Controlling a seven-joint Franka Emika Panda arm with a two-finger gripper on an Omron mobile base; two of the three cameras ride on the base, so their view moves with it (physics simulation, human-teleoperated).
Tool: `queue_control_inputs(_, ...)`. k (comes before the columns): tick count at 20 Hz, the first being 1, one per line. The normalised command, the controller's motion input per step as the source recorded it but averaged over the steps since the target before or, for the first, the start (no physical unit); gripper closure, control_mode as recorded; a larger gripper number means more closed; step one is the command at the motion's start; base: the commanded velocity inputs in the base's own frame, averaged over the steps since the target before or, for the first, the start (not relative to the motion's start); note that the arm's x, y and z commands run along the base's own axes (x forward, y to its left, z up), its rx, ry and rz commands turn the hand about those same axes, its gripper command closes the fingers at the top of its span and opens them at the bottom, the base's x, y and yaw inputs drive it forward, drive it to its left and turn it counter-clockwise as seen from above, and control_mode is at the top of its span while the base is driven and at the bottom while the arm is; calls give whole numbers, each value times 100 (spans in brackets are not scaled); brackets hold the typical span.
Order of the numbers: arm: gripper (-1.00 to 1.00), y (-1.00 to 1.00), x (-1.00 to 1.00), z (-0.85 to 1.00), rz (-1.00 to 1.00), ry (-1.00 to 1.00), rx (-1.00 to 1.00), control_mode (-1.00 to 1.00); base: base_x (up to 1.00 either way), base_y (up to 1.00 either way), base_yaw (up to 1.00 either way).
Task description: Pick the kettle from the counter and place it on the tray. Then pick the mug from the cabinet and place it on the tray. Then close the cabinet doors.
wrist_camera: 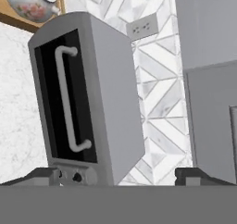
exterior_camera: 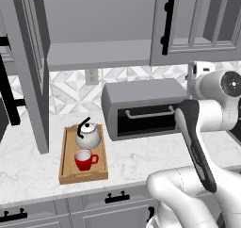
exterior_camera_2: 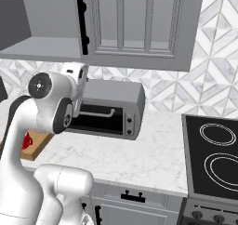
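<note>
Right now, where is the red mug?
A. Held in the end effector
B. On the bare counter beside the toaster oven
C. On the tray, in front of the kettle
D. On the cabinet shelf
C: the left base view shows the mug standing inside the tray, nearer the counter's front edge than the kettle.
</note>
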Motion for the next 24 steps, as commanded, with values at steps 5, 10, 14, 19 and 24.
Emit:
queue_control_inputs(5, -100, 19, 0, -29, 0, 8, -10, -100, 0, 0, 0)
queue_control_inputs(10, -100, 8, 0, -22, 0, 1, -7, -100, 0, 0, 0)
queue_control_inputs(14, -100, 31, -23, -20, 0, -5, -11, -100, 0, 0, 0)
queue_control_inputs(19, -100, 86, -24, -17, 0, -15, -19, -100, 0, 0, 0)
queue_control_inputs(24, -100, 85, -17, -15, 0, -28, -14, -100, 0, 0, 0)
